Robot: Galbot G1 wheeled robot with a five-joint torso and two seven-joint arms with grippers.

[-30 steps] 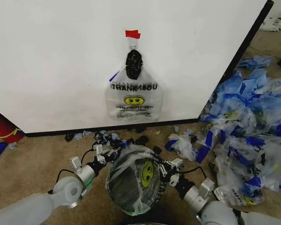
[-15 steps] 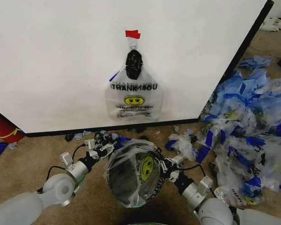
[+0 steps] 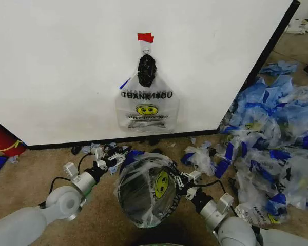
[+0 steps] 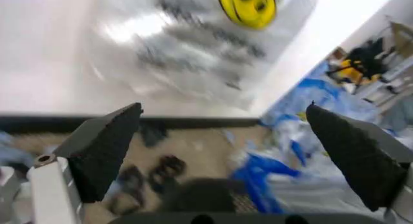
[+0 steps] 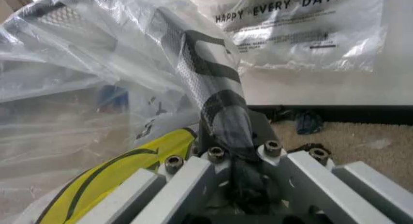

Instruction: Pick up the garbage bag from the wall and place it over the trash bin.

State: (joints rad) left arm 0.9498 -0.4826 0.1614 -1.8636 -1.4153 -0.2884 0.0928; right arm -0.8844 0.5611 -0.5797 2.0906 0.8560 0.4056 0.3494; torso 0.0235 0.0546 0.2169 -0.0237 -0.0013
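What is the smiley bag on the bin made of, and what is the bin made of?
The garbage bag looks like thin clear plastic: shiny, crinkled, and you can see through it. The trash bin under it looks like black metal wire mesh, judging by the fine grid showing through the bag, though painted metal or plastic is hard to tell apart. The right gripper is pinching the bag.

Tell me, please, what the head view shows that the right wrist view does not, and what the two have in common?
The head view alone takes in the left gripper, open beside the trash bin, the red tape and black knot above the bag hanging on the wall, and the heap of blue-and-clear bags at the robot's right. The right wrist view alone shows, close up, the right gripper shut on the garbage bag at the bin's mesh rim. Both show the bag-covered bin, the hanging printed bag, the wall's black strip and the carpet.
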